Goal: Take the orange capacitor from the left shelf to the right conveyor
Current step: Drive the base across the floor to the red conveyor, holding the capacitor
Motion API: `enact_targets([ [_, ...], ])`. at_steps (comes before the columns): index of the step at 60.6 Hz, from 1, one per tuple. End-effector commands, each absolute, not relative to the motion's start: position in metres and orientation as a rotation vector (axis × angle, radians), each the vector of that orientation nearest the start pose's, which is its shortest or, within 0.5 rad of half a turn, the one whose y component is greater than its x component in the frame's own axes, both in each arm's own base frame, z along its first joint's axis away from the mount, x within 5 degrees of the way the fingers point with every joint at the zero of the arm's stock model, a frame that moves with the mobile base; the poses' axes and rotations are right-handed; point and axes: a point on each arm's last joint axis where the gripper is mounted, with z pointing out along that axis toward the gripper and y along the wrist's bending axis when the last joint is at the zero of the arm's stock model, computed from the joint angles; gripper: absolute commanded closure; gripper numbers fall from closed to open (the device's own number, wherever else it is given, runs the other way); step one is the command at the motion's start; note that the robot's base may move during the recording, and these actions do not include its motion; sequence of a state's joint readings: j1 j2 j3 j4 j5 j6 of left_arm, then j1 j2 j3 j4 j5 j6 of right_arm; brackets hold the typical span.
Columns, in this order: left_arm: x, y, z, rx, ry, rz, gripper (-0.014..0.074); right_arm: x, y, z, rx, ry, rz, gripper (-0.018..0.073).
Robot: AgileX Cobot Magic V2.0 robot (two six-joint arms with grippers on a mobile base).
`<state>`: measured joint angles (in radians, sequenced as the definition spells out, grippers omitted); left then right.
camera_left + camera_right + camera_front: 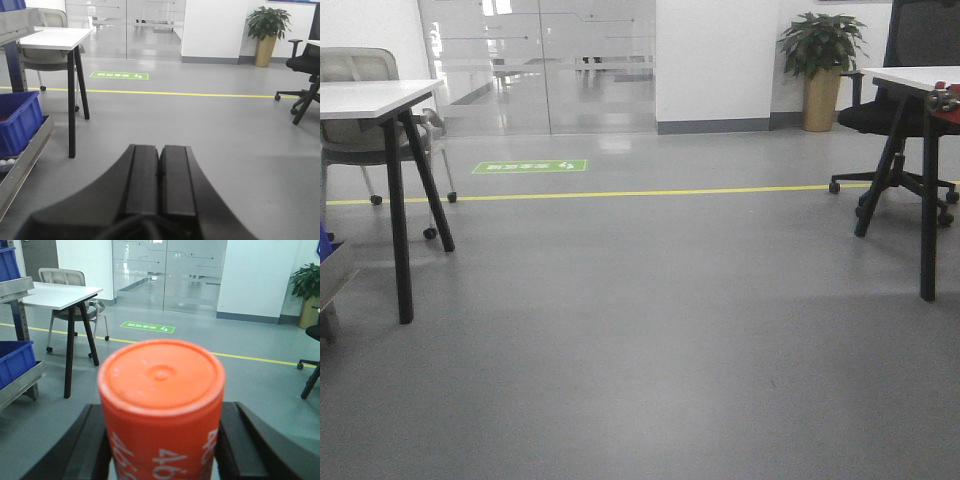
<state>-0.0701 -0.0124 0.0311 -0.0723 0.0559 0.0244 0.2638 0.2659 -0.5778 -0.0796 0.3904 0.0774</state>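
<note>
The orange capacitor [162, 410], an orange cylinder with white "4680" print, fills the middle of the right wrist view. My right gripper [162, 440] is shut on it, one black finger on each side. My left gripper [159, 170] is shut and empty, its black fingers pressed together over bare grey floor. The left shelf shows as steel rails and a blue bin at the left edge of the left wrist view [22, 155] and of the right wrist view [17, 380]. A sliver of it shows at the left edge of the front view [332, 270]. The red edge at the far right of the front view [945, 110] may be the right conveyor.
A white table with black legs [380, 100] and a chair behind it stand at the left. Another white table [915, 80] and a black office chair [895, 110] stand at the right. A yellow floor line [620, 193], glass doors and a potted plant [822, 70] lie beyond.
</note>
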Motion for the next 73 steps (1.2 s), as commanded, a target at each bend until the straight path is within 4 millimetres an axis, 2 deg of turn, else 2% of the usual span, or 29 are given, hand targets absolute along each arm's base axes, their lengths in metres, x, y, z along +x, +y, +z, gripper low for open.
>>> enact_targets([
  [1,0.055,-0.0037,0.2082,0.013,1.455,-0.096,0.0723,0.0491,0.0107,0.3688,-0.178,1.445,0.186,0.0417],
  [73,0.0551,-0.0037,0.2081,0.013,1.457,-0.096,0.0723,0.05,0.0109,0.3667,-0.179,1.452,0.185,0.0417],
])
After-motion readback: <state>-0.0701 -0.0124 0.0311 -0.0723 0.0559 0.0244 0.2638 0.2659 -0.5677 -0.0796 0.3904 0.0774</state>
